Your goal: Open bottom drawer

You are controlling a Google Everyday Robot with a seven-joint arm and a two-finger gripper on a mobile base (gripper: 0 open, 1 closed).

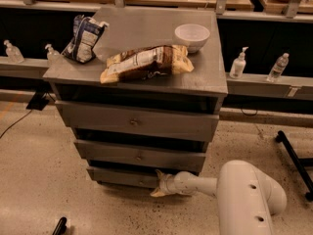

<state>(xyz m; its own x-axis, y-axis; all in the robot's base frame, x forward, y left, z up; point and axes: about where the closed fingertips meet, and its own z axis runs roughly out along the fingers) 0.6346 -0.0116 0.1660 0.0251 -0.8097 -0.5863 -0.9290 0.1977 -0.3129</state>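
**While the gripper (159, 184) sits at its front, the bottom drawer (117, 176) looks barely opened, if at all**

As we look down on it, the gripper is low by the floor (44, 180), right up against the front of the bottom drawer, a little right of the middle. The white arm (244, 195) reaches in from the lower right. Does it have a hold on anything? No; its tip is pressed in against the grey wood but the grip itself is open.

The bottom drawer is the lowest of the three in the chest (205, 77), tucked under the middle drawer (139, 155) and close to the floor. Its front does not stand clearly proud of the middle drawer, so my call is that the approach is done and the opening itself is not. What is left looks like nearly everything that matters: a secure hold at the front, then a straight draw outward.

Now the orientation. The drawer's front faces the camera and a touch toward the lower left. Its long axis runs left to right across the picture, dipping slightly to the right, parallel with the two fronts above. By that reading, the slide direction comes out over the floor toward the foreground, square to the front.
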